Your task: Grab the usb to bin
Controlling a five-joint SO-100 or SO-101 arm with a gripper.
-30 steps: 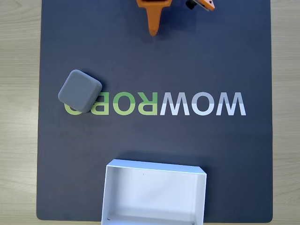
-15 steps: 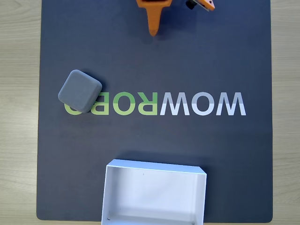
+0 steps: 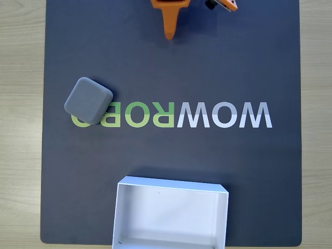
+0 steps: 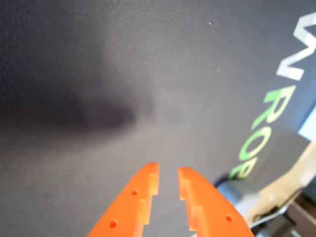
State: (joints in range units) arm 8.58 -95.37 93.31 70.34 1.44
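Tool of mine hangs over bare mat, fingers slightly parted, gripping nothing. Nothing's done yet: the usb sits near the mat's left edge in the fixed view, the bin empty at the bottom edge.

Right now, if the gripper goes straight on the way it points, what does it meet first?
Probably the bare dark mat. In the wrist view the gripper points at empty mat; the usb lies off to the side, though depth is unclear.
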